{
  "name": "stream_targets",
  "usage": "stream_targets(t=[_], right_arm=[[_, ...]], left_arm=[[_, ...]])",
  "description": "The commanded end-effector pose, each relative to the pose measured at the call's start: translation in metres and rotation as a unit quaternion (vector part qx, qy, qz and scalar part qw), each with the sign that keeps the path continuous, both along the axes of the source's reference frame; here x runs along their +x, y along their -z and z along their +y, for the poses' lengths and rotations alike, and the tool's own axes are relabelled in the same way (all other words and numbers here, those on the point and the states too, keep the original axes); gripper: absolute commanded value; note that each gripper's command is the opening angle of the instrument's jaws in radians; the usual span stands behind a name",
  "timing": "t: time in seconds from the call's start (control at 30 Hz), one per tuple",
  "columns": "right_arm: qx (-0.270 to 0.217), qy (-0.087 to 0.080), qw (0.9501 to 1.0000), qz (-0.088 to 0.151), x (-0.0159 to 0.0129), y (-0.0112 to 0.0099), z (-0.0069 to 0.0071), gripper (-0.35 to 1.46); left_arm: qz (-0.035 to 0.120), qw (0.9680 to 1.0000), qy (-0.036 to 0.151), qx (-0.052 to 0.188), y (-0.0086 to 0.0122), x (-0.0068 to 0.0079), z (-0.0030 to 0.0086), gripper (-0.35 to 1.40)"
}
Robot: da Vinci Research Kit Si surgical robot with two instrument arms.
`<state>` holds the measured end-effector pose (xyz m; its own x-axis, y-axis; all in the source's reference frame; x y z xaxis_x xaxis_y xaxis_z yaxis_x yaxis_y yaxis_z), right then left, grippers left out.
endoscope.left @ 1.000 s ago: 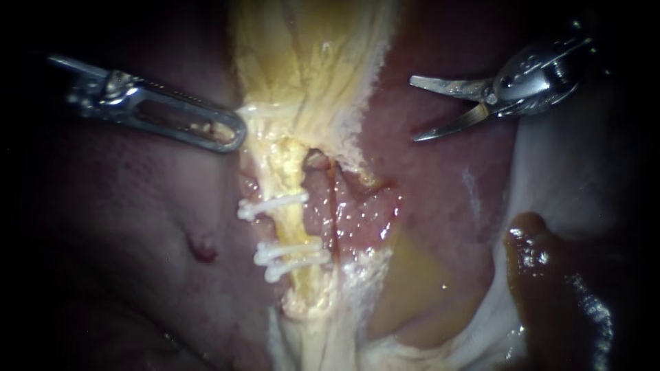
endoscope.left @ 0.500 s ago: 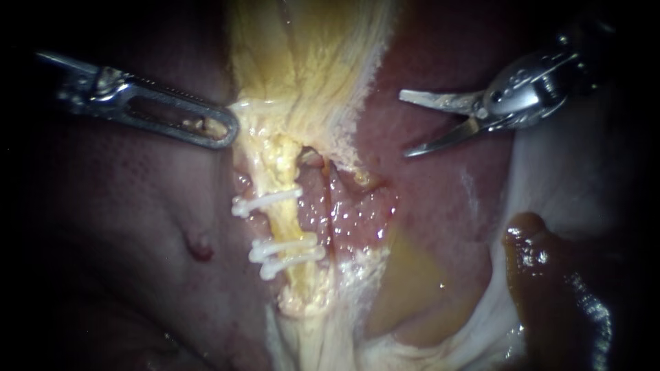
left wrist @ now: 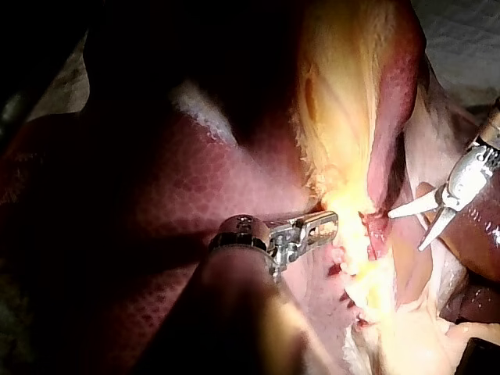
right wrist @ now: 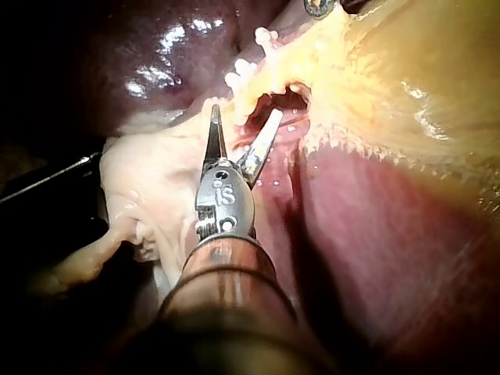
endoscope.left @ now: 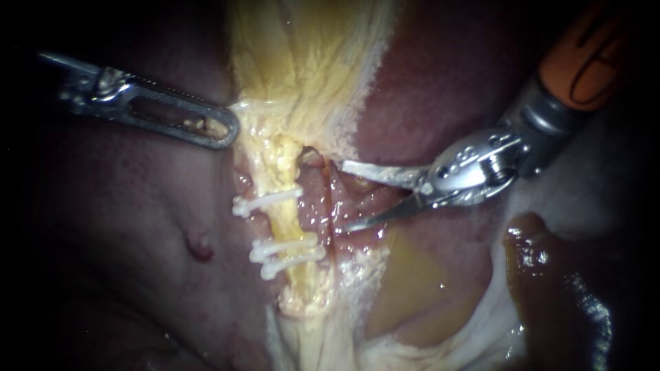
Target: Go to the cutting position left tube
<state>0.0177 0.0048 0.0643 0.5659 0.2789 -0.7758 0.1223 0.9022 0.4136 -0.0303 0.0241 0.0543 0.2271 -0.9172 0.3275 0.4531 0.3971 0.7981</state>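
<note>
Dark red liver fills the background on both sides of a pale yellow tissue that runs down the middle. The left tube lies below it, crossed by three white clips, one above and two close together lower down.

Against half a second ago, the right instrument has come down and across from over the liver. Its blades are parted as before, now with the tips just right of the left tube, one above the level of the upper clip and the other just below it, but not around the tube. An orange band on its shaft has come into view. The left instrument, the clips and the tube have not shifted. Its jaws stay clenched on the edge of the yellow tissue.

From the left wrist, the left instrument shows its grip on that tissue from behind, with the right instrument well ahead of it and apart.

Only the right wrist view looks along the right instrument. It shows a reddish strand between the blades and a hole in the yellow tissue just ahead of one tip.
</note>
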Motion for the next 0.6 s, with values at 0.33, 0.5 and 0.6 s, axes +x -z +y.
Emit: stream_targets(t=[0.33,0.5,0.6], right_arm=[[0.033,0.012,0.9994,-0.005,0.0023,-0.0032,-0.003,1.44],[0.045,0.017,0.9988,-0.007,0.0026,-0.0044,-0.0034,1.44],[0.056,0.022,0.9981,-0.008,0.0026,-0.0053,-0.0034,1.44]], left_arm=[[0.001,1.0,0.001,0.0,0.0003,-0.0002,-0.0002,-0.35],[0.001,1.0,0.001,0.0,0.0004,-0.0002,-0.0002,-0.35],[0.001,1.0,0.002,0.0,0.0005,-0.0003,-0.0002,-0.35]])
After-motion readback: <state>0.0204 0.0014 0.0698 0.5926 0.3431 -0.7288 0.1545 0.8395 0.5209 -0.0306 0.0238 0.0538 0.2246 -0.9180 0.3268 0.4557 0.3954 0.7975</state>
